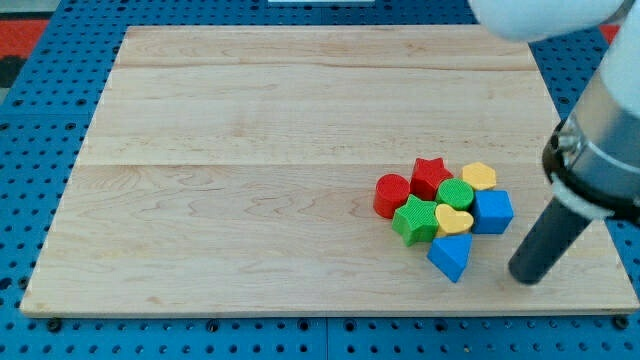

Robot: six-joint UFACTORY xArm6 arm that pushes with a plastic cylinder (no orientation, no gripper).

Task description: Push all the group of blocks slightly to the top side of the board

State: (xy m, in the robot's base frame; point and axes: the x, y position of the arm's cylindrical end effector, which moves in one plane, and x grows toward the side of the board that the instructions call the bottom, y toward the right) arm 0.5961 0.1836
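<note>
**Coloured blocks bunched at the board's lower right**

Pale wood makes up the board (250, 150), which lies on a blue pegboard (30, 200). Eight blocks sit packed together in the lower right of the frame: red cylinder (391, 194), red star (430, 176), yellow hexagon (479, 176), green cylinder (455, 193), green star (415, 219), yellow heart (453, 219), blue cube (492, 211), blue triangle (450, 256). There is no gripper; my tip (526, 276) rests just right of the blue triangle, below the cube, apart from both.
</note>
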